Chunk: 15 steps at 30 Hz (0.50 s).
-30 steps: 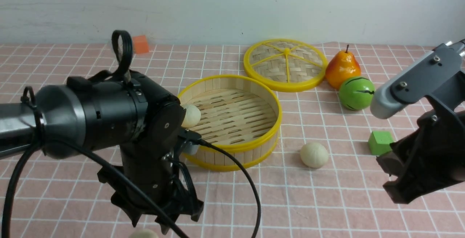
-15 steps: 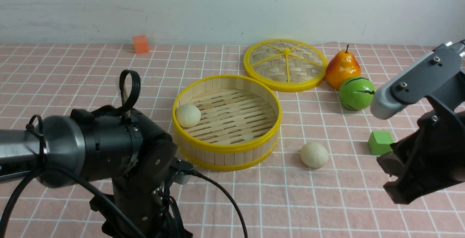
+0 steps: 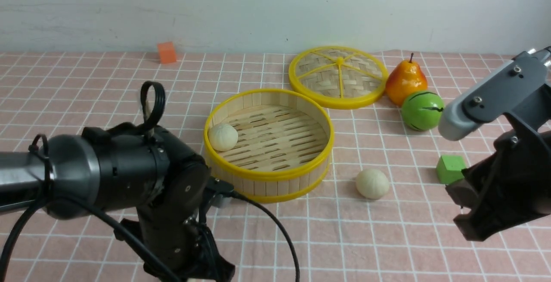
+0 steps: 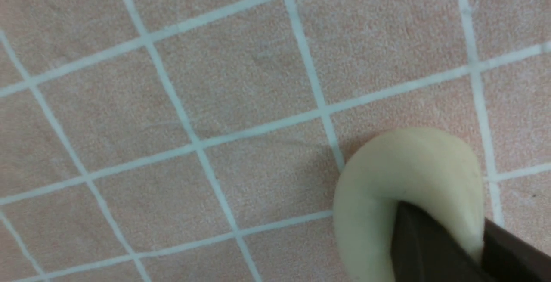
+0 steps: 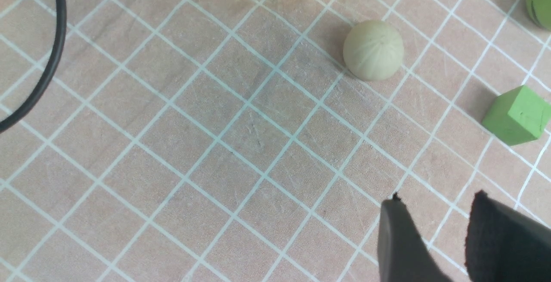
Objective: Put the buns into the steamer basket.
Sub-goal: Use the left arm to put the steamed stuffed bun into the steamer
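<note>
Cream-white dough is seen squashed between the closed jaws of the left gripper (image 4: 452,247), so the pinched bun (image 4: 400,174) is held right at its fingertips, down by the pink cloth (image 4: 215,79). Only an edge seems to be caught. If it is lifted fast, it could be dropped, because the grip looks small and the dough is soft. The steamer basket (image 3: 267,174) is found ahead of the left gripper and a little to its right. Its wall could be bumped by the arm or the black cable (image 5: 58,49) on the way over, and the basket could be pushed along. The loose bun (image 3: 372,183) is seen on the cloth, ahead of the right gripper (image 5: 434,213) and to its left, near the basket but apart from it. The right gripper's jaws are held partly apart with nothing between them. That round bun could be rolled away if it is nudged from one side.

One bun, the basket bun (image 3: 222,137), is seen inside the steamer basket, against the wall on the side nearest the left gripper. The rest of the slatted floor is bare. The woven lid (image 3: 338,76) is laid flat behind the basket, with nothing on it.
</note>
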Each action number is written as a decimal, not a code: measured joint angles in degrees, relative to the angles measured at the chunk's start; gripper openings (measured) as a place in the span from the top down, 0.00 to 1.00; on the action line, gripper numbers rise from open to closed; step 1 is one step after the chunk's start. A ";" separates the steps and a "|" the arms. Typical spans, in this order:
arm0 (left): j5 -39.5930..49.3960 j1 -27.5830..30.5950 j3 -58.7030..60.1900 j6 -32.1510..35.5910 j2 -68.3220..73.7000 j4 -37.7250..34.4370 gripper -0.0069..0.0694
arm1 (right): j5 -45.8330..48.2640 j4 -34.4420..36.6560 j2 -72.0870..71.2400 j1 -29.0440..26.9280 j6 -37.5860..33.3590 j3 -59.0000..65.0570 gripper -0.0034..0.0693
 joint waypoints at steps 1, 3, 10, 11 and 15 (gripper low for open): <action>0.28 0.00 -0.61 0.08 0.00 0.00 0.91 | 0.00 0.00 0.00 0.00 0.00 0.00 0.62; 2.42 0.00 -5.40 1.42 0.00 0.37 0.91 | 0.00 0.00 0.00 0.00 0.00 0.00 0.62; 3.18 0.25 -25.10 6.05 1.42 1.51 0.91 | -0.39 0.00 0.00 0.00 0.00 0.00 0.62; 3.12 0.60 -28.58 6.27 2.52 1.56 0.91 | -0.60 0.00 0.00 0.00 0.00 0.00 0.62; 3.78 3.44 -40.96 6.50 9.71 1.32 0.91 | -1.06 0.00 0.00 0.00 0.00 0.00 0.62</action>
